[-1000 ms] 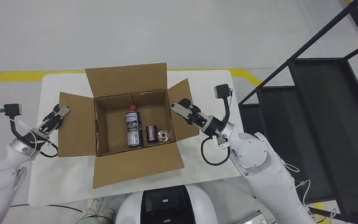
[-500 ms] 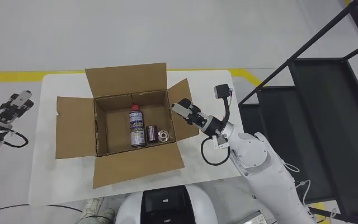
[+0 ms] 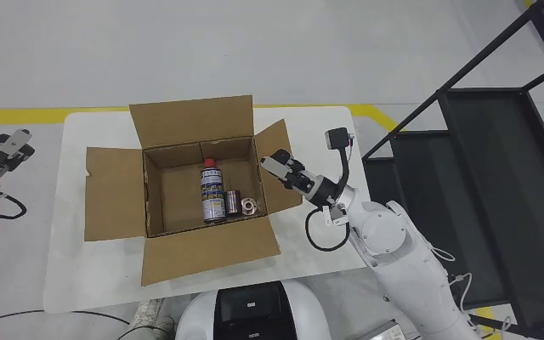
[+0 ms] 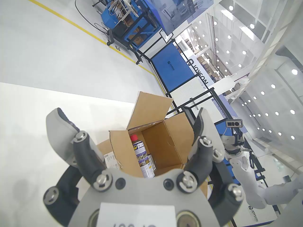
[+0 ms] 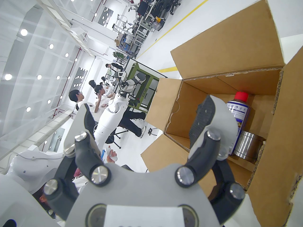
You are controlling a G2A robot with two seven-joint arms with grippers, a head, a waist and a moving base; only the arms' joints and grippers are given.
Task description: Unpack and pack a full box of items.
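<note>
item 1: cardboard box, open, all four flaps folded outward, set at the middle of the white table

item 2: spray can, blue and white with a red cap, lying on the box floor with the cap toward the far wall, roughly central

item 3: dark metal cylinder, placed just right of the can's near end, inside the box

item 4: smaller shiny metal part, right of the cylinder and close to the box's right wall (whether the two metal pieces touch cannot be told)

item 5: right gripper, held at the box's right flap, above the right wall; fingers spread apart, nothing grasped; contact with the flap cannot be told

item 6: left gripper, held off the table's left side, well apart from the box; fingers spread wide, nothing grasped

item 7: dark metal stairs, standing to the right of the table

item 8: yellow floor line, running past the table's far edge
</note>
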